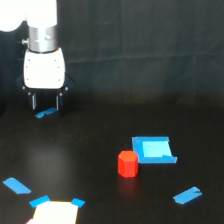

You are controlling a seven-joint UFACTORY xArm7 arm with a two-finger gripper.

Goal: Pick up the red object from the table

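Observation:
The red object (128,163) is a small bright red-orange hexagonal block standing upright on the black table (90,150), a little right of centre. My gripper (45,103) hangs from the white arm at the upper left, far from the block, above the table. Its two dark fingers point down with a gap between them and hold nothing.
A light-blue paper square edged with blue tape lies right behind the block on the exterior view's right, touching or almost touching it. Blue tape strips lie below the gripper (46,113), at the lower left (16,186) and lower right (187,195). A pale taped paper patch (55,212) sits at the bottom edge.

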